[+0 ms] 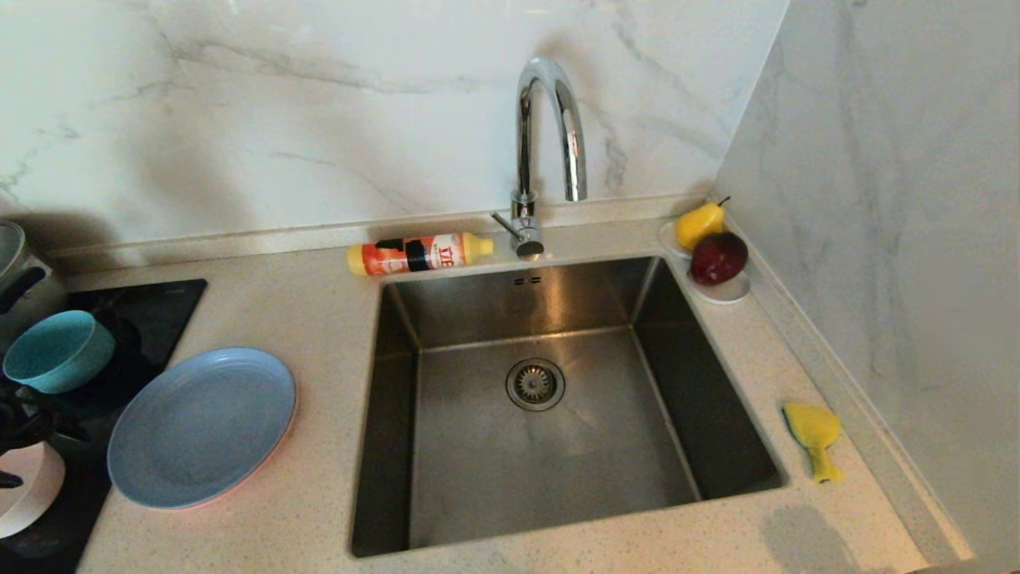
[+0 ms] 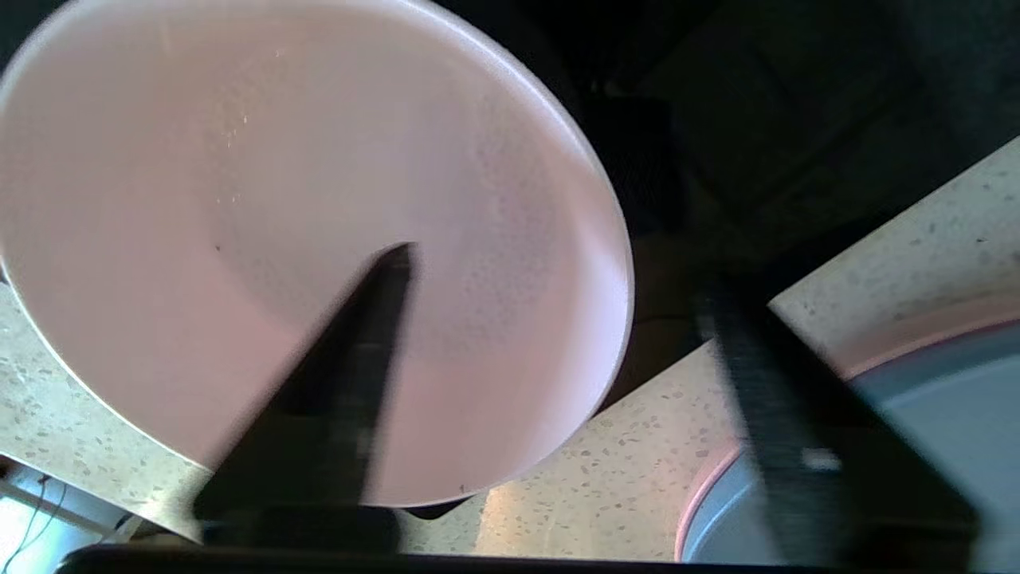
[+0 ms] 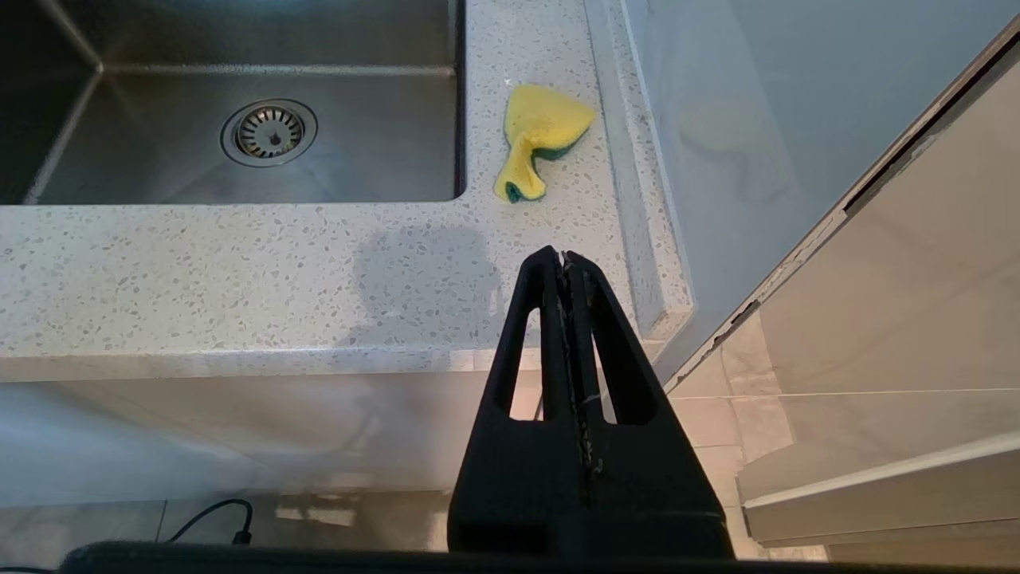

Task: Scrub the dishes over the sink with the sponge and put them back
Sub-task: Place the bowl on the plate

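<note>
The left gripper [image 2: 550,319], jaws spread and holding nothing, is straddled over the round pale pink matte bowl's [image 2: 239,199] rim, apparently for grasping.

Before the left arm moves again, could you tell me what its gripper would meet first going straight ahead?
Most likely the pale pink bowl: one finger of the left gripper already overlaps its inside.

Pink plate [image 1: 263,470] almost fully hidden under grey-blue plate [image 1: 201,426]; only thin pink edge seen in head view. Pale pink bowl [image 1: 28,498] cut off by head view's left edge. Left gripper [image 2: 558,295] fingers [image 2: 335,399] blurred. Steel pot [image 1: 12,255] cut off at left edge. Words on bottle [image 1: 418,253] too small to read.
</note>
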### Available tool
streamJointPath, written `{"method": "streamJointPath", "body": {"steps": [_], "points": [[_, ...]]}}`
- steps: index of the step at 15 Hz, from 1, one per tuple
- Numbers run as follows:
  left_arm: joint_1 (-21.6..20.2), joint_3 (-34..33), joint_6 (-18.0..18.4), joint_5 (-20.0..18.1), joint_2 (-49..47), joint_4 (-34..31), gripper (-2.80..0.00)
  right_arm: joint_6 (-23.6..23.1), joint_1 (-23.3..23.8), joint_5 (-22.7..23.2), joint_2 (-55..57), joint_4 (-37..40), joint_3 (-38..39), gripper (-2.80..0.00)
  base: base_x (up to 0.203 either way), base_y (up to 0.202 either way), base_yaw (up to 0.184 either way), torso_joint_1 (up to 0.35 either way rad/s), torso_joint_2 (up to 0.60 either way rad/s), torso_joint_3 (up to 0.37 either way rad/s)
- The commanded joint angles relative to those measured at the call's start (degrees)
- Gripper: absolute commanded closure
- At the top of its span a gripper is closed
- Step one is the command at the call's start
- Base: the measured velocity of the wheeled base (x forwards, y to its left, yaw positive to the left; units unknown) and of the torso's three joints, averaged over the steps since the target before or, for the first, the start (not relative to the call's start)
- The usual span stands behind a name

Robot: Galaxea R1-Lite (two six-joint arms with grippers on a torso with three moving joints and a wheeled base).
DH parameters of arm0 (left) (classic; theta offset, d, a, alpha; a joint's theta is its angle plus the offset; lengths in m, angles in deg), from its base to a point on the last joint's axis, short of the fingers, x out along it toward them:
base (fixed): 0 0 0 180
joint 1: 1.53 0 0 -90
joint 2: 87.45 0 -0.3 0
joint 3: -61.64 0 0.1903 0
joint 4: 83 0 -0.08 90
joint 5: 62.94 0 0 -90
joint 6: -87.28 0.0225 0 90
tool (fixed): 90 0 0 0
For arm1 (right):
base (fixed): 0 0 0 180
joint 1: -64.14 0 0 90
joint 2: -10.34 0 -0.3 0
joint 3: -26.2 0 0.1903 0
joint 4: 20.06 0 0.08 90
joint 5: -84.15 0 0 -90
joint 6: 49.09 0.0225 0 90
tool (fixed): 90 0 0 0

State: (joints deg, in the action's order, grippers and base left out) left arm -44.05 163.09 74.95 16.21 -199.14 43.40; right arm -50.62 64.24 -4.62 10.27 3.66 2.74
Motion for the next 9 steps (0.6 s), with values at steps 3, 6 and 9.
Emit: {"method": "streamJointPath", "body": {"steps": [3,6,9], "points": [[-0.02,0.23,0.01,-0.05,-0.35,-0.18,0.00,-0.05,-0.01,0.09,0.07,0.00,0.01,0.00,0.000,0.000,0.000,0.000,0.00,0.000],[-0.02,0.67,-0.32,0.12,0.13,-0.67,0.00,-0.05,-0.01,0.09,0.07,0.00,0.01,0.00,0.000,0.000,0.000,0.000,0.00,0.000],[0.06,1.83,-0.34,0.05,3.75,-2.36,0.00,-0.05,-0.01,0.01,0.07,0.00,0.01,0.00,0.000,0.000,0.000,0.000,0.00,0.000]]}}
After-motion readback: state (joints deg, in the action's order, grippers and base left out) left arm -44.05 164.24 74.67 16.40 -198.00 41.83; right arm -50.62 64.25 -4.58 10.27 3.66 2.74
